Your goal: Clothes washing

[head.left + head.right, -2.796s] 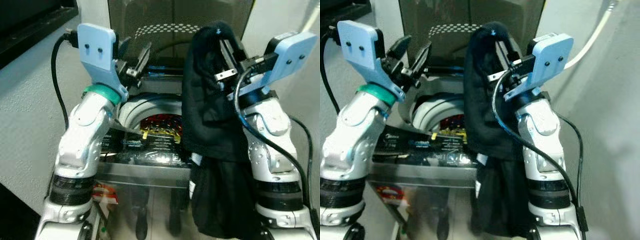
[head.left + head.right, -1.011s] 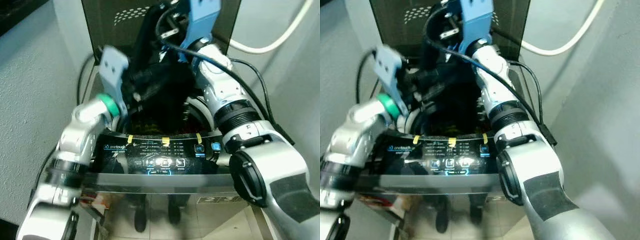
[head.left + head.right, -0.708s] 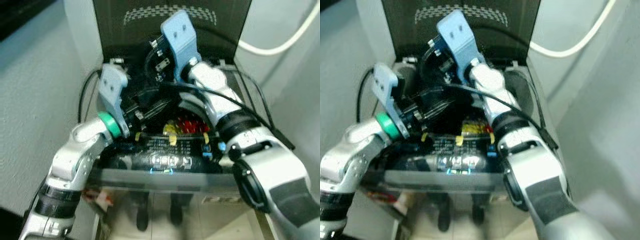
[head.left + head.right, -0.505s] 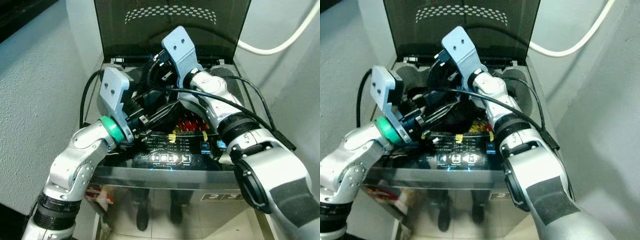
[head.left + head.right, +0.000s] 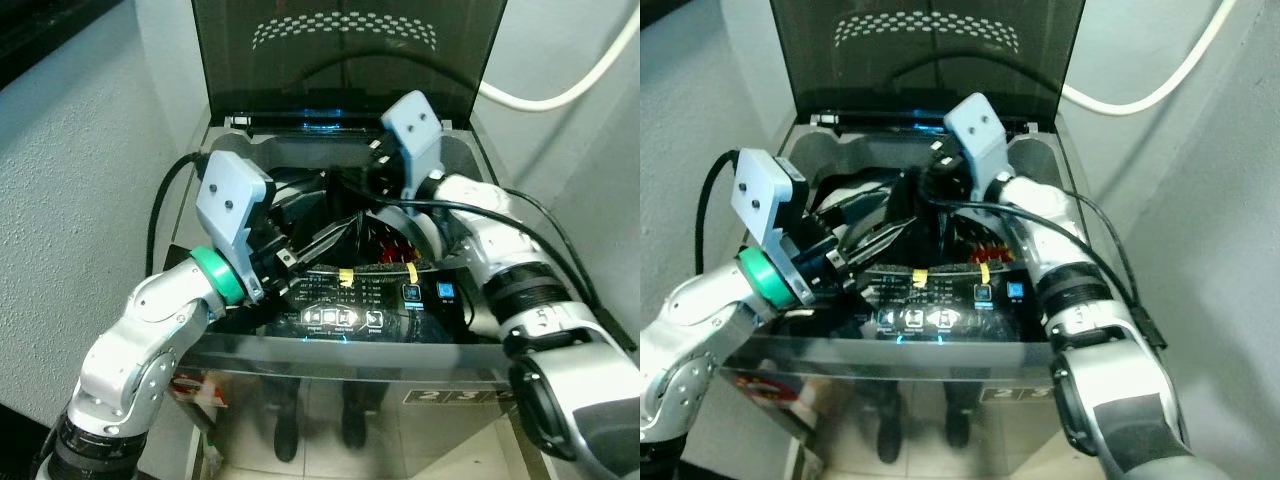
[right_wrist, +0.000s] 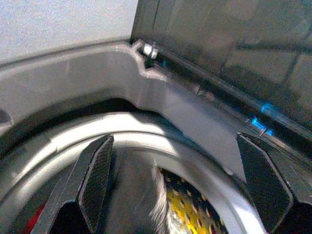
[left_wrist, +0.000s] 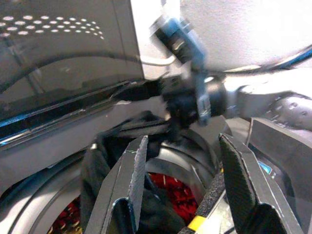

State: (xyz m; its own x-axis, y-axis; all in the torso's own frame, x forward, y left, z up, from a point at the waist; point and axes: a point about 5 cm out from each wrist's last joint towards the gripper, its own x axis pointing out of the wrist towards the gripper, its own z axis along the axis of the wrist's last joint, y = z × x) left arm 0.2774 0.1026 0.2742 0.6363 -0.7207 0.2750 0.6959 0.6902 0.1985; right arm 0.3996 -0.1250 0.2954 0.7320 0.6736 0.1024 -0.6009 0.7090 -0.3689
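**Settling the dark garment into the drum**

While the black garment (image 5: 335,205) lies half in the mouth of the washing machine (image 5: 330,335), draped over the inner rim above the red inner surface of the drum, we judge the step in hand to be pushing it fully down; to do this well we would press the bulk toward the drum's middle, keep cloth off the rim so the raised lid (image 5: 345,50) can close cleanly, and lift each arm straight up afterwards so no fold is dragged back out.

Our left gripper (image 7: 183,187) hovers just over the front of the opening, near the control panel (image 5: 335,318); its jaws stand well apart, and in the left wrist view they frame the garment without gripping it, though whether a finger brushes the cloth we cannot tell.

Our right gripper (image 6: 175,187) reaches in from the right side, above the drum's rim; its jaws are spread wide and hold nothing, with pale blurred cloth just below them.
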